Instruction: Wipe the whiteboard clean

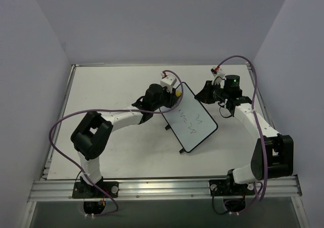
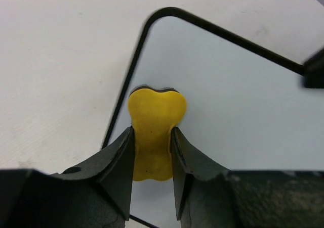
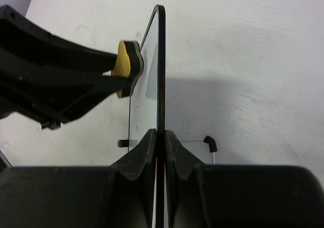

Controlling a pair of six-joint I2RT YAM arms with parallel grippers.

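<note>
- Your left gripper [image 2: 152, 137] is closed narrow on the waist of the yellow eraser [image 2: 154, 114], one finger on each side
- You have the eraser at the whiteboard [image 1: 191, 119], on its white face just inside the frame at the rounded far corner; from the right wrist view its dark pad looks to be against the face
- Your right gripper [image 3: 160, 137] is pinched tight on the thin black frame of the whiteboard's edge, and the board runs edge-on straight away from the jaws
- The whiteboard sits about mid-table [image 1: 116, 86], a little toward the far edge and turned diagonally to the table's sides, with its two small black feet along the edge facing the near left corner
- Dark handwriting [image 1: 191, 121] shows in the middle of the board, apart from the eraser up at the far corner
</note>
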